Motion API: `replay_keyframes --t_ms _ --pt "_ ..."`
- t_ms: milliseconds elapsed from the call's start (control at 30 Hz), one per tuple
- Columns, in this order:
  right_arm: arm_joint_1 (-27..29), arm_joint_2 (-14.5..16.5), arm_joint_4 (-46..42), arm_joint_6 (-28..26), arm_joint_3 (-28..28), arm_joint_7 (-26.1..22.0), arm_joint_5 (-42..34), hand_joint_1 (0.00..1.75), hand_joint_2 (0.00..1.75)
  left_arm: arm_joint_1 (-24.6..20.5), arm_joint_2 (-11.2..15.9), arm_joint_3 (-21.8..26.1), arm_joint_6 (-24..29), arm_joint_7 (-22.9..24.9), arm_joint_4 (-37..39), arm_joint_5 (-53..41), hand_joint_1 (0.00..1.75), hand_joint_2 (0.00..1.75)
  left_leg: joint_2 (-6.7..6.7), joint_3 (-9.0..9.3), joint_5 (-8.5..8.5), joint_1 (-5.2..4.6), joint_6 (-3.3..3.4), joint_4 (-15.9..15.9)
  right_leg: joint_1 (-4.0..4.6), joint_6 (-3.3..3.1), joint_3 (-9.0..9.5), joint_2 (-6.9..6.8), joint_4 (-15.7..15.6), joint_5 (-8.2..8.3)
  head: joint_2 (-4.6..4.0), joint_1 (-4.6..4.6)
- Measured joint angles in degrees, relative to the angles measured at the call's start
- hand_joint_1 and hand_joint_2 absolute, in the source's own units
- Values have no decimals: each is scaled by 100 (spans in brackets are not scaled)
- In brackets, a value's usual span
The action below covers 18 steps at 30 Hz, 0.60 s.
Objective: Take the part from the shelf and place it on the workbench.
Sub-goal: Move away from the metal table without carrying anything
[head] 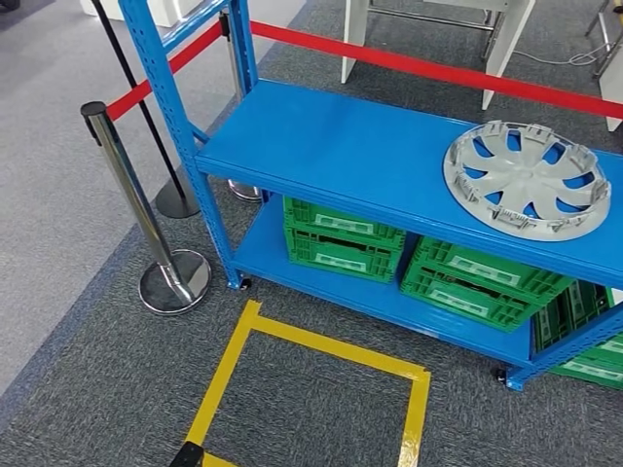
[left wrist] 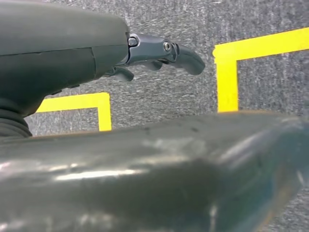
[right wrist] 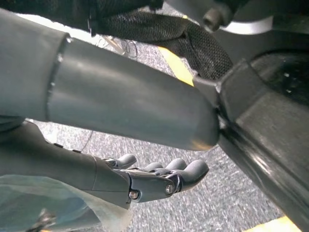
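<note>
The part, a silver-grey wheel cover [head: 527, 179], lies flat on the upper board of the blue shelf [head: 346, 146], toward its right end in the head view. My left hand [left wrist: 156, 53] hangs over the grey carpet with its fingers stretched out and nothing in it. My right hand [right wrist: 160, 176] also hangs above the carpet, fingers extended and slightly apart, holding nothing. Both hands are well away from the wheel cover.
Green crates [head: 344, 239] fill the shelf's lower board. A yellow tape square [head: 249, 341] marks the carpet in front of the shelf. A chrome stanchion [head: 139, 209] with a red belt [head: 433, 70] stands at the left. White table legs [head: 507, 44] rise behind the shelf.
</note>
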Motion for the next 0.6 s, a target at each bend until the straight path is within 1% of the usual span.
replay_keyframes --t_ms 33,100,133,167,200,233,267,300,333,367,400,433,467,500,533,600 --pt "-7 8 7 4 -1 -1 0 0 0 -2 1 0 -3 1 0 -2 0 0 0 0 -20 -13 -31 16 3 -28 86 1 -155 17 0 -2" --pt "-13 20 14 10 -5 -3 0 0 0 -8 3 0 -3 4 -1 -2 0 0 4 4 -35 -18 -72 32 14 -113 129 18 -190 -16 0 -16" --pt "-9 27 15 11 -5 -3 1 0 0 -11 4 0 -3 5 -1 -2 0 0 5 9 -56 -10 -93 53 13 -141 135 19 -195 -17 0 -22" --pt "-6 33 16 16 -5 -3 1 0 0 -14 4 0 -3 5 -1 -2 0 0 4 -12 -111 -3 -117 133 10 -173 148 16 -199 -20 0 -33" --pt "-7 39 17 23 -5 -2 1 0 0 -16 5 0 -3 5 0 -3 0 0 2 -88 -215 4 -144 317 3 -202 165 10 -204 -26 0 -41" --pt "-11 44 19 33 -5 -2 1 0 0 -14 5 0 -3 6 0 -3 0 0 1 -230 -366 8 -170 626 0 -227 178 5 -206 -35 0 -54" --pt "-16 46 24 42 -6 -2 1 0 0 -12 3 0 -3 8 0 -4 0 0 1 -428 -534 10 -186 1023 2 -248 190 2 -205 -47 0 -65" --pt "-19 49 31 50 -7 -2 0 0 0 -6 0 0 -3 9 0 -4 0 0 1 -633 -664 11 -194 1407 5 -262 201 2 -205 -58 0 -67" --pt "-21 51 39 56 -7 -2 0 0 0 1 -2 0 -3 11 0 -9 0 0 0 -787 -709 12 -193 1668 9 -274 215 4 -205 -72 0 -69" --pt "-20 53 49 61 -7 -2 0 0 0 5 -3 0 -3 12 0 -13 0 0 0 -849 -632 11 -181 1720 13 -280 236 9 -205 -87 0 -69" --pt "-18 55 57 67 -7 -2 0 0 0 8 -2 0 -3 12 0 -18 0 0 -1 -807 -451 9 -158 1550 18 -283 264 15 -205 -105 0 -69" --pt "-17 60 62 75 -6 -2 0 0 0 9 1 0 -3 12 0 -26 0 0 -2 -679 -204 1 -121 1206 22 -283 294 23 -206 -125 0 -70" --pt "-17 70 66 81 -5 -2 0 0 0 8 7 0 -3 12 0 -30 0 0 -4 -525 -1 -13 -74 820 30 -275 303 28 -207 -146 0 -68" --pt "-21 81 68 87 -5 -4 0 0 0 5 12 0 -3 12 -1 -33 0 0 -4 -387 117 -27 -37 480 39 -257 320 35 -204 -170 0 -67" --pt "-25 91 71 91 -6 -6 0 0 0 1 16 0 -4 12 -1 -37 0 0 -3 -299 163 -43 -12 260 44 -233 315 37 -205 -189 0 -64" --pt "-29 98 82 93 -7 -9 -1 0 0 -6 17 0 -5 12 -1 -37 0 0 -3 -250 115 -60 10 130 42 -164 314 32 -224 -219 0 -65"
